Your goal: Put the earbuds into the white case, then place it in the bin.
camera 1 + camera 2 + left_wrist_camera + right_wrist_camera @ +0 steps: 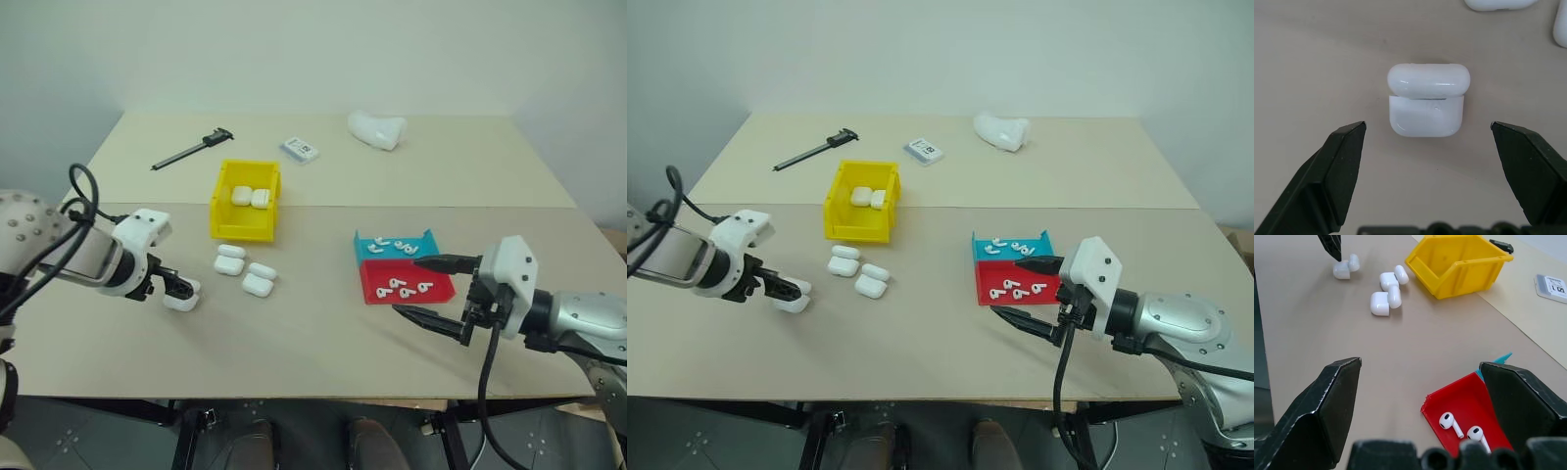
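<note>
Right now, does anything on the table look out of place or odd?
One white case sits alone with its lid open under the left gripper, apart from the closed cases beside the yellow bin. Nothing looks spilled or damaged.

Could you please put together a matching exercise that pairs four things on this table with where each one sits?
Things:
1. White case with its lid open
2. Earbuds
3. Two white cases
4. Black caliper

Places:
A. Inside the yellow bin
B. On the table's far half, beyond the bin
C. On the bare table, under the open left gripper
D. In the red tray, by the open right gripper

Pairs: 1-C, 2-D, 3-A, 4-B
</note>
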Available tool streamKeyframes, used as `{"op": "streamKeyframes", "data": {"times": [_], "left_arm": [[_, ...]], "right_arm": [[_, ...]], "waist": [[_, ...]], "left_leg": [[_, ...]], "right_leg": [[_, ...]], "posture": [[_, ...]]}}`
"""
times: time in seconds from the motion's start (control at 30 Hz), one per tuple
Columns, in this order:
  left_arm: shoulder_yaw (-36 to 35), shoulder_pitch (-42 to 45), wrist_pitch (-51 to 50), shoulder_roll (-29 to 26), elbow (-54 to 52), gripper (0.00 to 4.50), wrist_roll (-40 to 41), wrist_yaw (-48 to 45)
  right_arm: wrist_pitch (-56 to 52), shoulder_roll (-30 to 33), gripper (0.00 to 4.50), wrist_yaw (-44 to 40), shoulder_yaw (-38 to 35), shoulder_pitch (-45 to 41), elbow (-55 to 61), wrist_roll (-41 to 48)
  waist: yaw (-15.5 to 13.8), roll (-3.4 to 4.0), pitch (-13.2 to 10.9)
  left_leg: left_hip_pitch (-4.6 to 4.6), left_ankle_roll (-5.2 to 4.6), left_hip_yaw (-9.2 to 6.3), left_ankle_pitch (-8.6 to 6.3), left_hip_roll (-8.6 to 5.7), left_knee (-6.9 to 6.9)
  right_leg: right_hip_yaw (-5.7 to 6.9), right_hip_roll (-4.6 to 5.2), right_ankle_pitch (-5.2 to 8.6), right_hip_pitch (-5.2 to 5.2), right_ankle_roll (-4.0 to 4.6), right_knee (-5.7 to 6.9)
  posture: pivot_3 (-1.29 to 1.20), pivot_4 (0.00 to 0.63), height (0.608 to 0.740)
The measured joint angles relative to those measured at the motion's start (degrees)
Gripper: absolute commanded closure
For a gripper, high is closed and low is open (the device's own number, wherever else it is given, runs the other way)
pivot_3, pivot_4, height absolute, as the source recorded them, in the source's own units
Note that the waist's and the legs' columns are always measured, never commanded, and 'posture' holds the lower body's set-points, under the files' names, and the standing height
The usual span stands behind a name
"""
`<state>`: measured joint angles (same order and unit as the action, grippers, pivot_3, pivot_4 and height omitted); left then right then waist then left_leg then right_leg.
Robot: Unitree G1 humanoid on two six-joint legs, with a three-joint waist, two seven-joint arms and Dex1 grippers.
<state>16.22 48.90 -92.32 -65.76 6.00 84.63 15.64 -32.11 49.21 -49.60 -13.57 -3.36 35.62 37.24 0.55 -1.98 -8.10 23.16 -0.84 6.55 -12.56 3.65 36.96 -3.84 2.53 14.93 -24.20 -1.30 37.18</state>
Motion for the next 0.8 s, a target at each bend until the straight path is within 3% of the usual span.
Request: {"op": "streamKeyframes", "data": {"times": [0.8], "left_arm": [[-2.53,-1.33,0.0,11.15,9.02,0.04,-3.58,10.9]], "right_arm": [[-2.46,0.37,0.01,1.56,-0.73,-0.89,0.46,1.33]], "waist": [[-0.31,0.0,0.01]], "left_leg": [[0.0,0.06,-0.08,0.03,-0.07,0.03]], "right_leg": [[0.04,0.04,-0.01,0.05,-0.02,0.02]], "posture": [[0.0,0.15,0.74]]}}
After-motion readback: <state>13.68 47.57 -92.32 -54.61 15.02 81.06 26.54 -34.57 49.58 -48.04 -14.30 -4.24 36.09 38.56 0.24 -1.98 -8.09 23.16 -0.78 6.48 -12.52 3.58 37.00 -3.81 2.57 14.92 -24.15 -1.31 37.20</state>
